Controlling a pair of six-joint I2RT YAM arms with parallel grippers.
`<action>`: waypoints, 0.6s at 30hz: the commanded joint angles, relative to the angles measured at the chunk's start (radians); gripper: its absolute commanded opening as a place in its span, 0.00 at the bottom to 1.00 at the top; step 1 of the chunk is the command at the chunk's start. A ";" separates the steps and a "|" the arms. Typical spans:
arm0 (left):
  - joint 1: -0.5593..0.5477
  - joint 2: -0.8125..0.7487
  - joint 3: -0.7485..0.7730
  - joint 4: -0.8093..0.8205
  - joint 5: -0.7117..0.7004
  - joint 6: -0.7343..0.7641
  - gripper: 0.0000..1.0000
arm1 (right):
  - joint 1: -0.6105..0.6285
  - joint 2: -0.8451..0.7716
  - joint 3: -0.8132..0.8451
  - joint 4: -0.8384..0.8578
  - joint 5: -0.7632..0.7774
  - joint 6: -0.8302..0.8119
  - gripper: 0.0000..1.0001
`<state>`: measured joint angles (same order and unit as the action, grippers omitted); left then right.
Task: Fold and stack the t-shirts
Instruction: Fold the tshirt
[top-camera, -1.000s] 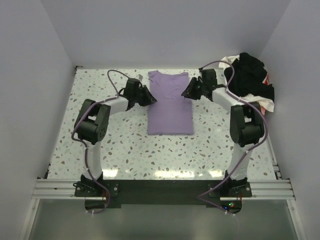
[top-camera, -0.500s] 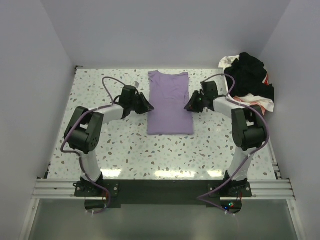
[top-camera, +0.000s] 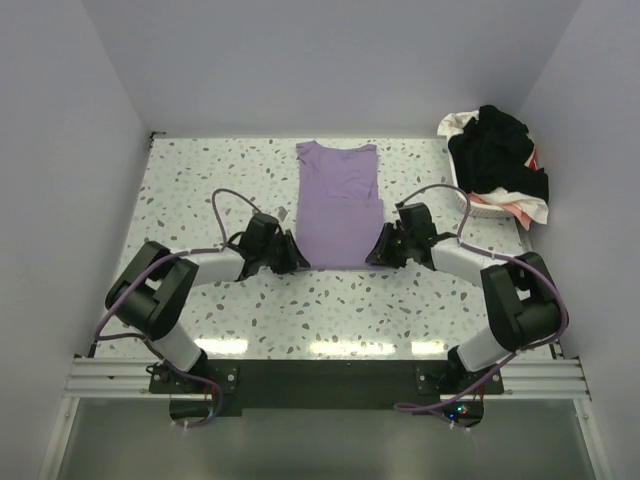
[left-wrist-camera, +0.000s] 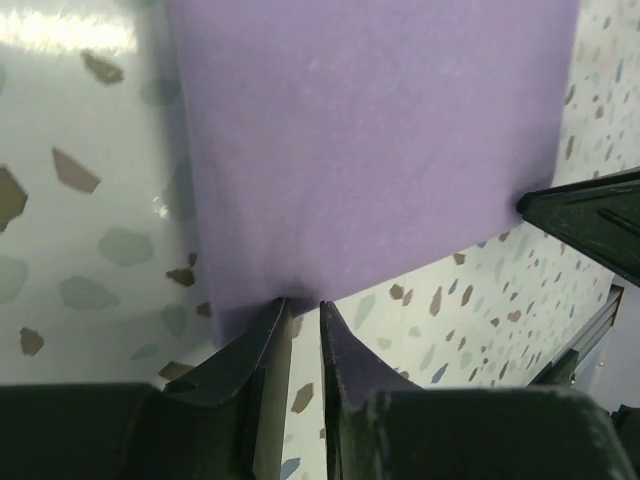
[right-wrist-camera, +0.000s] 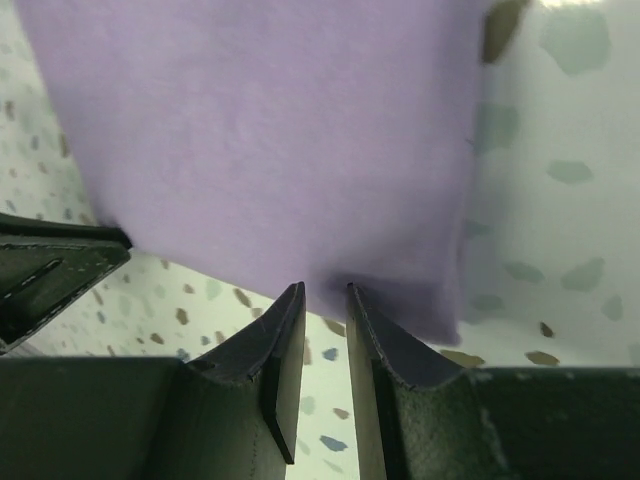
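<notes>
The lilac-purple t-shirt (top-camera: 340, 205) lies flat in the middle of the table, folded into a narrow strip with its collar at the far end. My left gripper (top-camera: 292, 262) is low at its near left corner and my right gripper (top-camera: 375, 255) at its near right corner. In the left wrist view the fingertips (left-wrist-camera: 302, 303) stand a narrow gap apart against the hem of the shirt (left-wrist-camera: 370, 150). In the right wrist view the tips (right-wrist-camera: 326, 288) do the same on the shirt (right-wrist-camera: 270, 130). No cloth shows between either pair of jaws. Black (top-camera: 497, 150), white (top-camera: 455, 123) and pink-red (top-camera: 530, 158) shirts are piled at the far right.
The pile sits in a white plastic basket (top-camera: 478, 203) at the table's far right edge. White walls close in the left, back and right sides. The speckled table (top-camera: 200, 190) shows around the shirt. Each wrist view shows the other gripper's fingers (left-wrist-camera: 590, 220) (right-wrist-camera: 50, 270) across the hem.
Both grippers have moved from the shirt's upper sides toward me, down along its edges to the near corners at the hem. The shirt has not moved.
</notes>
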<state>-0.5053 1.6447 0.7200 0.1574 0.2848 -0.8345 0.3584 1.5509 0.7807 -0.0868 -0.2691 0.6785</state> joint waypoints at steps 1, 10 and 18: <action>0.001 0.004 -0.066 0.062 -0.041 -0.009 0.21 | -0.007 -0.008 -0.044 0.013 0.054 0.009 0.27; 0.001 -0.042 -0.128 0.054 -0.058 -0.005 0.21 | -0.045 -0.054 -0.110 -0.027 0.077 0.000 0.27; 0.008 -0.163 -0.142 -0.032 -0.107 0.012 0.33 | -0.059 -0.190 -0.136 -0.103 0.114 -0.016 0.42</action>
<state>-0.5056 1.5417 0.5880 0.1596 0.2333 -0.8440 0.3027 1.4212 0.6491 -0.1577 -0.1978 0.6754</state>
